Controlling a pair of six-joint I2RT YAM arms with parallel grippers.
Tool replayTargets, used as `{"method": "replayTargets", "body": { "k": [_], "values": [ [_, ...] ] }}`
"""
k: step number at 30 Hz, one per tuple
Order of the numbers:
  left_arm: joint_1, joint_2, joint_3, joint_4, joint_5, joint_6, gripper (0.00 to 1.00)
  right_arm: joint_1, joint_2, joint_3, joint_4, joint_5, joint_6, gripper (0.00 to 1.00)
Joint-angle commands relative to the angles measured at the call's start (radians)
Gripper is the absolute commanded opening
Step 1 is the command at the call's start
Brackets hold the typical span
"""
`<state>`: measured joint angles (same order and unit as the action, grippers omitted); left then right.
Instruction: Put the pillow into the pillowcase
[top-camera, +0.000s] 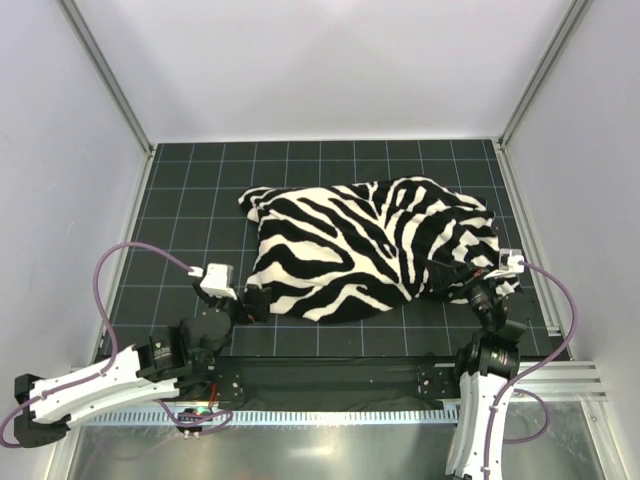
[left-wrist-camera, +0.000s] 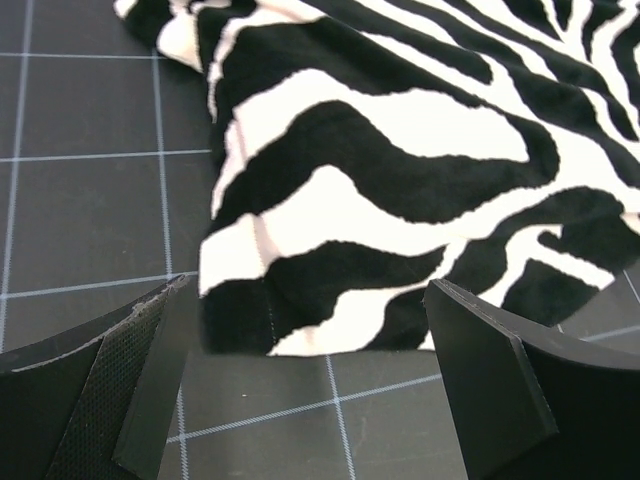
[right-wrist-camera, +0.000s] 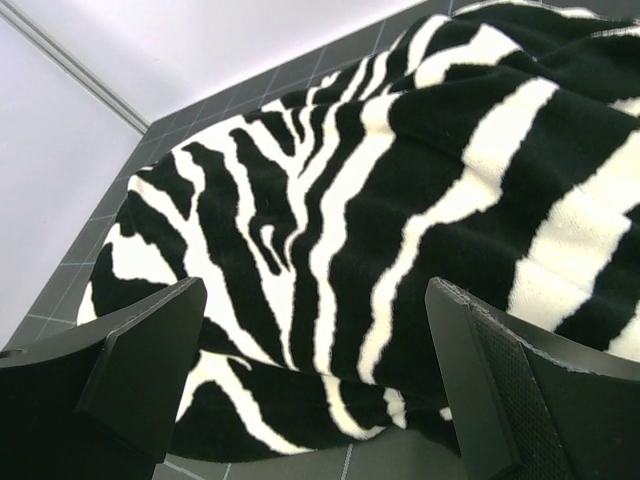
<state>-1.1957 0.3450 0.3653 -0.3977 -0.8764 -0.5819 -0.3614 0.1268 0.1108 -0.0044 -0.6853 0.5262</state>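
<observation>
The pillowcase (top-camera: 370, 245) lies zebra side up in the middle of the mat, bulging higher toward its right end. No cream pillow shows in any view; it is hidden. My left gripper (top-camera: 247, 303) is raised at the pillowcase's near-left corner, open, with bare mat between its fingers and the striped hem (left-wrist-camera: 300, 330) just ahead of the left gripper (left-wrist-camera: 305, 300). By the near-right end, my right gripper (top-camera: 480, 285) is also open. In the right wrist view the right gripper (right-wrist-camera: 315, 290) faces the pillowcase (right-wrist-camera: 400, 200), and its fingers hold nothing.
A black grid mat (top-camera: 180, 200) covers the table, with white walls on three sides and metal frame posts (top-camera: 105, 75) at the back corners. Purple cables (top-camera: 130, 250) loop beside both arms. A metal rail (top-camera: 330, 375) runs along the near edge.
</observation>
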Motion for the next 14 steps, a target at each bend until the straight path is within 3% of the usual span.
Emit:
{"method": "replayTargets", "body": {
  "k": [1,14],
  "values": [
    [0.001,0.017,-0.005,0.108,0.05,0.027,1.0,0.004,-0.045,-0.003,0.073,-0.026,0.024,1.0],
    [0.001,0.052,0.003,0.108,0.047,0.024,1.0,0.004,-0.046,0.003,0.05,0.009,0.023,1.0]
  ]
}}
